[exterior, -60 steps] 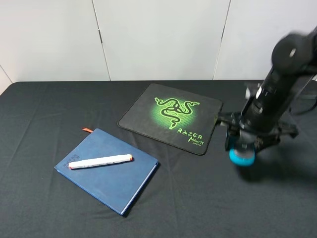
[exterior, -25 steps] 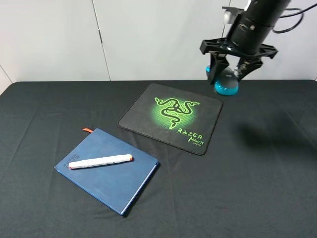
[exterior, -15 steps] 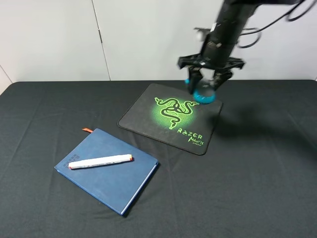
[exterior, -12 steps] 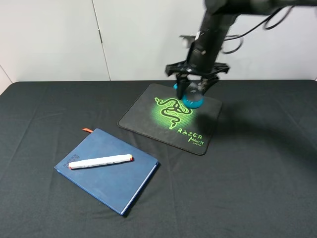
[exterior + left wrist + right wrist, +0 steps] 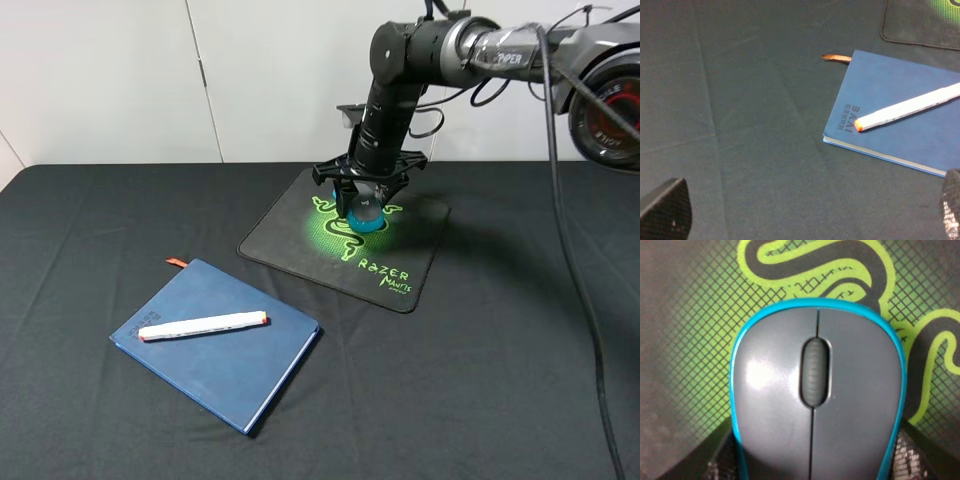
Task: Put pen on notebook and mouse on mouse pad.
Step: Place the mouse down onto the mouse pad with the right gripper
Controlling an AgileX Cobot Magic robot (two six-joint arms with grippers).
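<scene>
Teal mouse [image 5: 367, 214] gripped over mouse pad [image 5: 410, 262], pen [image 5: 202, 326] on notebook [image 5: 240, 370]

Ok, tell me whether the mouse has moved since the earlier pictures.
Yes. The mouse went from the table right of the mouse pad to over its green logo.

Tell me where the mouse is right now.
In the high view, the mouse is right of centre, held in the right gripper over the green logo on the mouse pad, well away from the notebook.
</scene>
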